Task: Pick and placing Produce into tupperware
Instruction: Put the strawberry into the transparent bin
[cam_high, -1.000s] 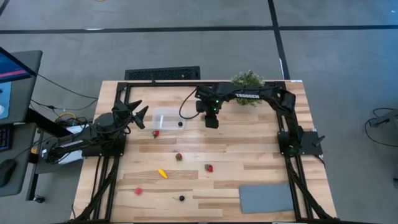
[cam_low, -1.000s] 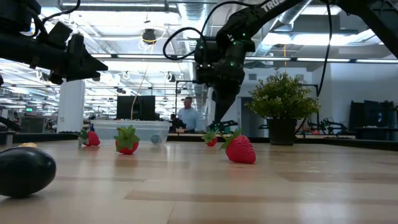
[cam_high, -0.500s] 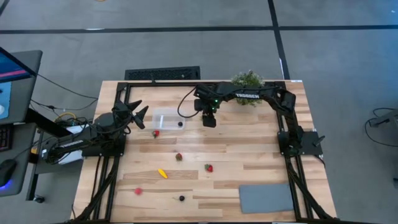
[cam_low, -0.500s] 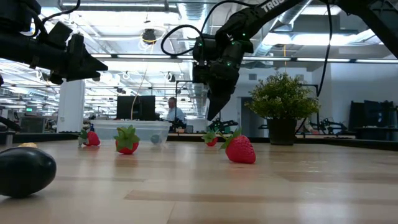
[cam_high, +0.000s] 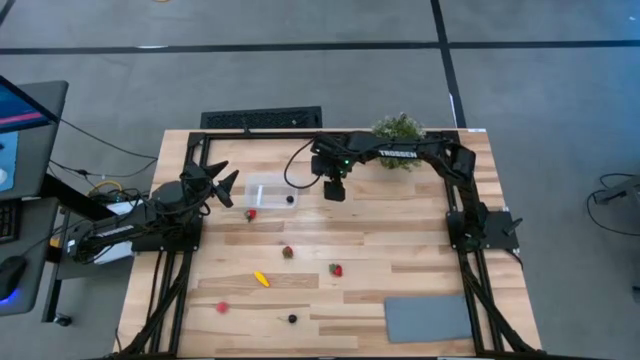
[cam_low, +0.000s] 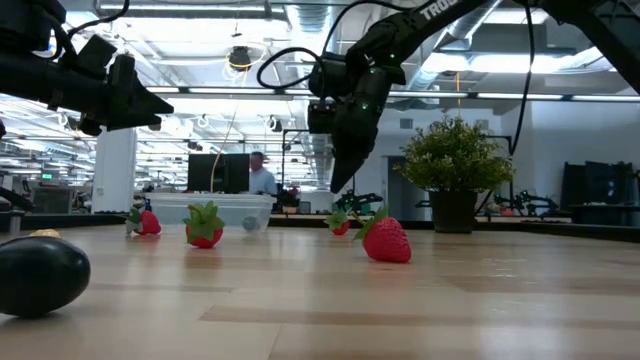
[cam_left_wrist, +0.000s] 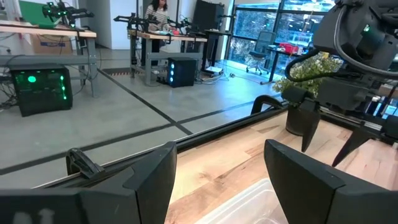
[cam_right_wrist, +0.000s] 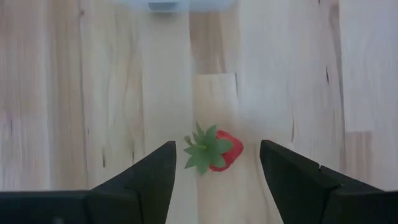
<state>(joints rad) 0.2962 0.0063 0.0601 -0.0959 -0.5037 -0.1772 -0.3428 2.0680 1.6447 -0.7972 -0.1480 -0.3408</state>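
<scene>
The clear tupperware (cam_high: 267, 190) stands at the table's far left with a dark berry (cam_high: 290, 199) inside. My right gripper (cam_high: 334, 192) hangs open just right of it, pointing steeply down. On the wood below, the right wrist view shows a red strawberry (cam_right_wrist: 214, 150) lying on its side between the open fingers, untouched. More produce lies loose: a strawberry (cam_high: 250, 213), a brownish piece (cam_high: 288, 252), another strawberry (cam_high: 337, 269), a yellow piece (cam_high: 261, 280), a red piece (cam_high: 222, 308) and a dark berry (cam_high: 292, 319). My left gripper (cam_high: 222, 183) waits open and level at the left edge.
A bushy green plant (cam_high: 398, 128) stands at the far edge behind the right arm. A flat grey mat (cam_high: 428, 318) lies at the near right corner. Bare wood stretches between the loose pieces in the table's middle and right. A person shows in the room beyond.
My right gripper has tipped at the wrist, so its fingertips have swung a little toward the tupperware and the far edge. The produce and the tupperware have stayed where they were.
</scene>
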